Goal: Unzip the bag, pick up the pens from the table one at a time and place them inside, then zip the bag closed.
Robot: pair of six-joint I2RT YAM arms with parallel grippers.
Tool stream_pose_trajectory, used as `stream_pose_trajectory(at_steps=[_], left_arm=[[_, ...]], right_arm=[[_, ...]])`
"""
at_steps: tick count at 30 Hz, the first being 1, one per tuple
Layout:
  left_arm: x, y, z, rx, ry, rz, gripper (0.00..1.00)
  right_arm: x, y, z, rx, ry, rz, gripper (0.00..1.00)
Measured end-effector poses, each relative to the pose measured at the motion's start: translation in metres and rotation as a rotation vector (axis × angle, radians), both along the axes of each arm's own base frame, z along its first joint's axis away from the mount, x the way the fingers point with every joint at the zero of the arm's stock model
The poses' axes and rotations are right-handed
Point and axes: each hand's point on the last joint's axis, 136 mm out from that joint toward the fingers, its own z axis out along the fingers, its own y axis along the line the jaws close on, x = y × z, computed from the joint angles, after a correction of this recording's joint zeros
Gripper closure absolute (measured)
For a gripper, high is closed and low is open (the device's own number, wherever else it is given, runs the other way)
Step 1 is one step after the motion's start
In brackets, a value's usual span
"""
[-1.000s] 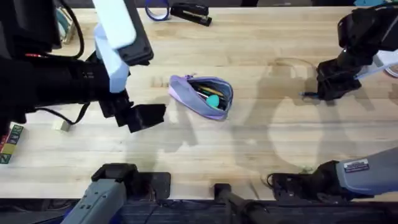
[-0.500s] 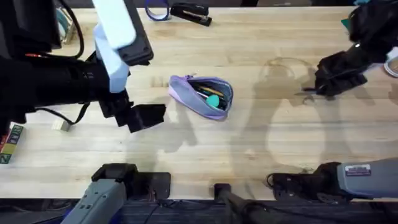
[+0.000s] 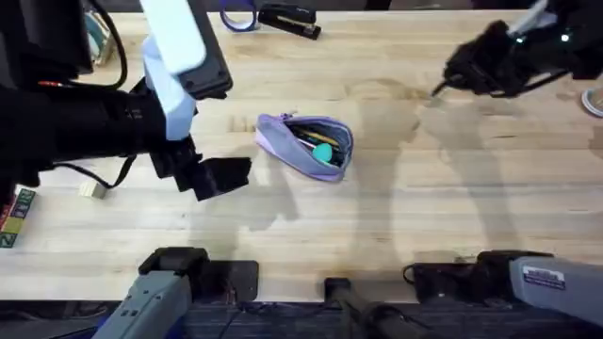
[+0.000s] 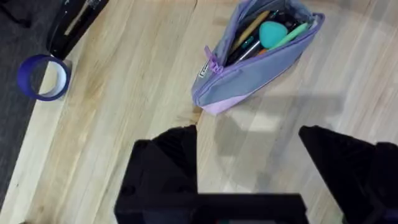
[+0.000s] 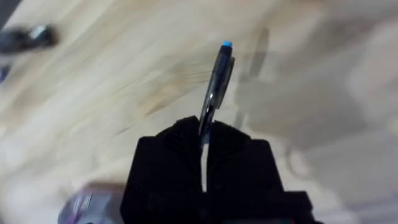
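Observation:
The bag [image 3: 306,143] lies open at mid-table, its zipper parted, with a teal item, a pencil and a green pen [image 4: 292,32] showing inside the bag [image 4: 255,59]. My left gripper [image 3: 215,177] hovers open just left of the bag, and the left gripper [image 4: 249,158] has bare wood between its black fingers [image 4: 177,155]. My right gripper [image 3: 464,75] is raised over the far right of the table [image 3: 396,207], shut on a dark pen [image 3: 441,88]. That pen [image 5: 214,87] sticks out from the right gripper [image 5: 204,134], blue end outward.
A black stapler [image 3: 287,19] and a blue tape roll [image 3: 237,14] sit at the table's far edge; the tape roll [image 4: 42,78] lies beside the stapler [image 4: 74,25]. A small box [image 3: 17,217] and a white block [image 3: 91,188] lie at the left.
My right gripper has risen from the table with the dark pen and swung left and toward the far edge. The left arm and bag have stayed put.

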Motion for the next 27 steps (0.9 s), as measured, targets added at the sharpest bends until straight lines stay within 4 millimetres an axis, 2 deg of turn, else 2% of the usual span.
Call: stream_pose_trajectory(at_steps=[5, 11, 20, 27], left_arm=[[0.000, 0.000, 0.000, 0.000, 0.000, 0.000, 0.007], [0.000, 0.000, 0.000, 0.000, 0.000, 0.000, 0.007], [0.000, 0.000, 0.000, 0.000, 0.000, 0.000, 0.008], [0.000, 0.000, 0.000, 0.000, 0.000, 0.000, 0.007]], right_arm=[[0.010, 0.059, 0.021, -0.005, -0.137, 0.323, 0.969], [-0.008, 0.132, 0.032, -0.028, -0.254, 0.767, 0.969], [-0.041, 0.192, 0.034, -0.146, -0.385, 1.188, 0.969], [-0.070, 0.224, 0.030, -0.239, -0.458, 1.455, 0.969]])
